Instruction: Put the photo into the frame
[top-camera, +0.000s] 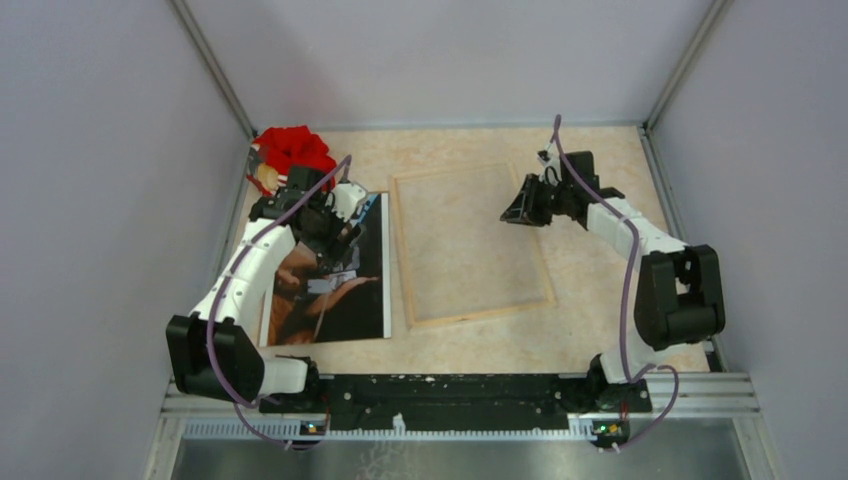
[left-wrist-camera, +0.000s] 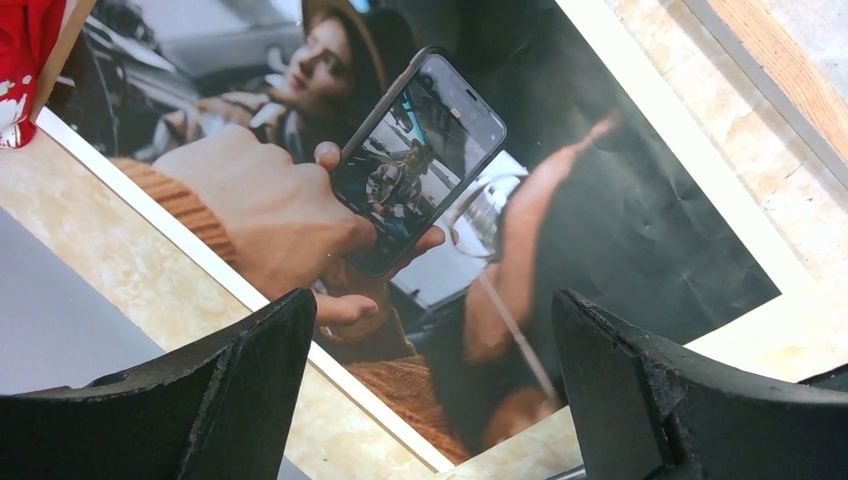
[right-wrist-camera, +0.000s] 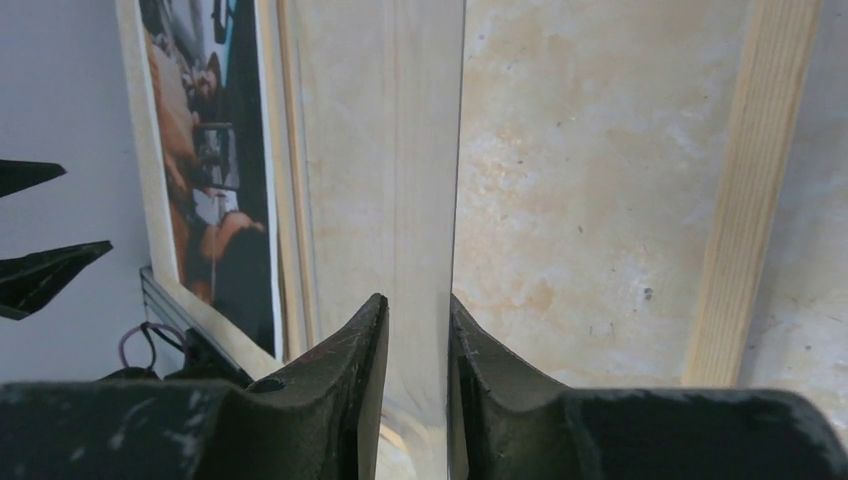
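The photo (top-camera: 335, 290) lies face up on the table at the left, and its dark image fills the left wrist view (left-wrist-camera: 600, 200). My left gripper (top-camera: 340, 240) hovers over its upper half, open and empty, with the fingers (left-wrist-camera: 250, 390) apart above the print. The frame (top-camera: 478, 312) lies wood side up in the middle. My right gripper (top-camera: 515, 212) is over the frame's right part, slightly open and opening around a clear reflective pane (right-wrist-camera: 420, 150) that stands nearly edge-on between its fingers (right-wrist-camera: 350, 370). The frame's wooden rail (right-wrist-camera: 750, 200) and the photo (right-wrist-camera: 210, 170) show beside it.
A red bundle (top-camera: 295, 148) with a brown piece lies at the back left corner, just behind the photo, and shows at the left wrist view's edge (left-wrist-camera: 25, 60). Grey walls close in the table on three sides. The frame's rail (left-wrist-camera: 790, 70) runs next to the photo.
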